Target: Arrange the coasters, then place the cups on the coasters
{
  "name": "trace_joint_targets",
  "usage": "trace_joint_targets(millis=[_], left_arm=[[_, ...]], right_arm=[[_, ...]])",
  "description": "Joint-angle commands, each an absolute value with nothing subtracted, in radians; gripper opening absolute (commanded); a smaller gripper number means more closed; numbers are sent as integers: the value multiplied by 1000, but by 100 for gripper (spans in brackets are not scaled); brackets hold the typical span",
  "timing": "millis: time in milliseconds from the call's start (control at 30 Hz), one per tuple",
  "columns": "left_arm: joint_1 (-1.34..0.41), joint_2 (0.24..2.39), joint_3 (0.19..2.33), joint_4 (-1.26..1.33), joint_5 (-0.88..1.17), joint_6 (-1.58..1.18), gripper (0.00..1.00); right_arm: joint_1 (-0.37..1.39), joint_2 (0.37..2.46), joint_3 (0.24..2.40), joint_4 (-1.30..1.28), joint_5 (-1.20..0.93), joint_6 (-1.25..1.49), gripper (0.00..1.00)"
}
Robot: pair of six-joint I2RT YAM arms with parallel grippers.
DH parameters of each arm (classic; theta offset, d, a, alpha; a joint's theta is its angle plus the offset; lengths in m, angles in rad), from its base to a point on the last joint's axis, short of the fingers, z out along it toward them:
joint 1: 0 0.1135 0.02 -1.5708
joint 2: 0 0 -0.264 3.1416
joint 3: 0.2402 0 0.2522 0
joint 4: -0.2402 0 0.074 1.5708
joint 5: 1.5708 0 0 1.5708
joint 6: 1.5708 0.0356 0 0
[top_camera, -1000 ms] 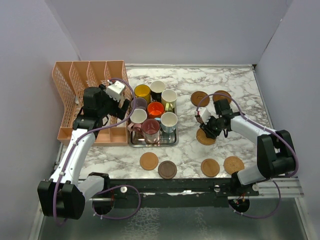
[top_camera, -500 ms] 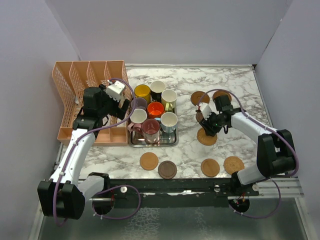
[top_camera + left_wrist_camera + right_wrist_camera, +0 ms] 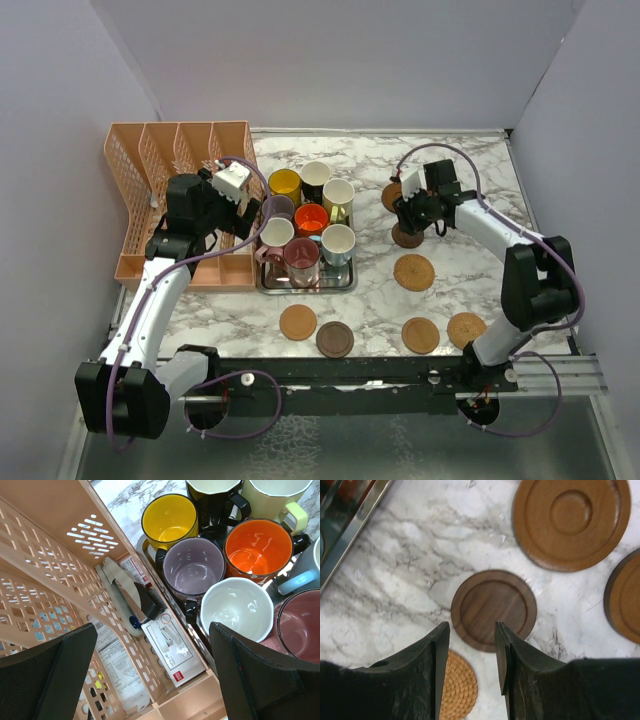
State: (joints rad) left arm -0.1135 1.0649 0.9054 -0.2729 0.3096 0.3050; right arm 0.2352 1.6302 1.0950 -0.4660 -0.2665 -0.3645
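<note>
**A:** Where is the right end effector (image 3: 471, 630)?

**B:** Over the right half of the table (image 3: 370, 300), toward the far edge. It hangs above a dark brown coaster (image 3: 494, 610). Its jaws stand partly apart with nothing between them.

**A:** What lies around that coaster?

**B:** A ringed tan coaster (image 3: 571, 522) lies just beyond it, toward the far edge, and a third coaster (image 3: 624, 602) sits off to one side. A woven coaster (image 3: 413, 271) lies on the near side, apart from the dark one.

**A:** And the others?

**B:** Four lie in a row along the near edge: a tan coaster (image 3: 297, 322), a dark coaster (image 3: 334, 340), a brown coaster (image 3: 420, 335) and a lighter coaster (image 3: 466, 329).

**A:** The cups?

**B:** All eight are packed together in the steel tray (image 3: 306, 287), left of the table's middle. The yellow cup (image 3: 169, 522), purple cup (image 3: 194, 567), orange cup (image 3: 257, 547) and white-lined cup (image 3: 239, 610) show best from the left wrist.

**A:** The left end effector (image 3: 152, 630)?

**B:** It is spread wide and empty. It hangs above the line where the peach rack (image 3: 160, 160) meets the tray, at the table's left edge.
</note>
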Motion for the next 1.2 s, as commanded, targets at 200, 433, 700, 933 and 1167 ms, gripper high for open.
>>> trace_joint_targets(millis=[200,433,700,933,1167], left_arm=[[-118,1044,907,-275,341,303,99],[-118,1044,904,-275,337,306,99],[-118,1049,910,-276,334,306,99],[-117,1053,905,-275,331,309,99],[-117,1058,907,-276,330,311,99]], right_arm=[[232,1812,1256,-322,-167,-247,40],[229,1957,1376,-313,-133,-220,38],[182,2090,1505,-346,-182,-184,36],[172,2146,1541,-377,-247,-189,36],[170,2212,1602,-393,-220,-179,35]])
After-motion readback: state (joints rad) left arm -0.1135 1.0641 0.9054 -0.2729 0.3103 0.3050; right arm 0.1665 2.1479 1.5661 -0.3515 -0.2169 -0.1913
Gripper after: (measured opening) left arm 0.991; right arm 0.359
